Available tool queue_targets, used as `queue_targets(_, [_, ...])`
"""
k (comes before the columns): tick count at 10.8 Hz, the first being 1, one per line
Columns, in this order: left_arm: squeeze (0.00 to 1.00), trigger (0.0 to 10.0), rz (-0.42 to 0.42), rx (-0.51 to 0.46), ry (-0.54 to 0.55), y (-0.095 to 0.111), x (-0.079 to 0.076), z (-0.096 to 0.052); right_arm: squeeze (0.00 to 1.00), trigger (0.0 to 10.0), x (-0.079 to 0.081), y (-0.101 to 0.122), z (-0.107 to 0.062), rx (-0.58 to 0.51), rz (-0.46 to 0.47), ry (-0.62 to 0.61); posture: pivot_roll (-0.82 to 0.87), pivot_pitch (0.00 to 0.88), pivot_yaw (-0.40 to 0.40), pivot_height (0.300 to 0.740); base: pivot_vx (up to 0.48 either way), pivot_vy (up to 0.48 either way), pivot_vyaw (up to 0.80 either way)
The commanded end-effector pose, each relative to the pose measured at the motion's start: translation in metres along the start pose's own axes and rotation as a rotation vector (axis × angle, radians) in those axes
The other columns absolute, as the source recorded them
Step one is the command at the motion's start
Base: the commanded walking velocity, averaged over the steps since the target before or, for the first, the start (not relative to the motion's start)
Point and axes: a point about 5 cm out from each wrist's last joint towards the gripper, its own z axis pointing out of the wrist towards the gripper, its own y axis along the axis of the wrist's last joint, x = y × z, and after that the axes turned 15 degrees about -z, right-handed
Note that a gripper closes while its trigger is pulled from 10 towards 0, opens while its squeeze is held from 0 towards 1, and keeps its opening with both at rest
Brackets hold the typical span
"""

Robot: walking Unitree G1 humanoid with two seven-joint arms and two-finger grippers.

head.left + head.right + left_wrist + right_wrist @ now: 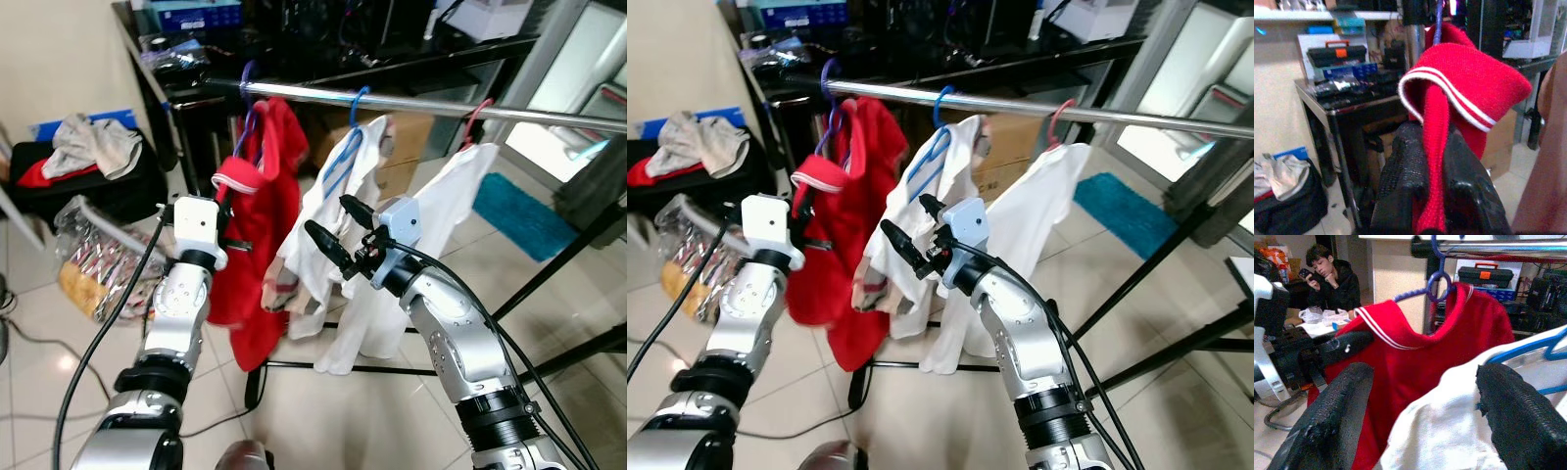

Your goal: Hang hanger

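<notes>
Right gripper [338, 230]: closest in, fingers spread wide, holding nothing, parked just in front of the white shirt [328, 225].
Left gripper [1437, 188]: clamped on the red shirt [257, 220] just below the collar.
Hanger [1435, 281]: purple one carrying the red shirt, hook already looked to be over the rail [411, 105].
Doing it well: I'd check the hook sat fully on the rail before the left let go, then release gently so nothing swung.
Edges: blue hanger [345, 157] sat right beside it.
Room: bare rail past the pink hanger [476, 117]; black table [392, 69] was close behind.

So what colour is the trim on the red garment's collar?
White stripes edge the red garment's collar, clearest in the left wrist view.
</notes>
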Motion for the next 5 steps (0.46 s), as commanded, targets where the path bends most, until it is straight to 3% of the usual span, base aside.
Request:
queue_targets(1, [0.0,0.0,0.048,-0.147,-0.055,0.023,-0.011,0.007,0.0,10.0,-0.005,0.003,0.002,-0.008,-0.021,-0.015,0.27,0.006,-0.055,0.74,0.0,0.0,0.0])
queue_targets(2, [0.0,0.0,0.081,-0.174,-0.083,0.024,-0.015,0.004,0.0,10.0,-0.006,0.003,0.002,-0.006,-0.023,-0.02,0.27,0.006,-0.055,0.74,0.0,0.0,0.0])
queue_targets(5, [0.0,0.0,0.12,-0.126,-0.143,0.007,-0.026,-0.009,0.0,10.0,-0.005,0.001,0.001,0.002,-0.025,-0.021,0.27,0.006,-0.05,0.74,0.0,0.0,0.0])
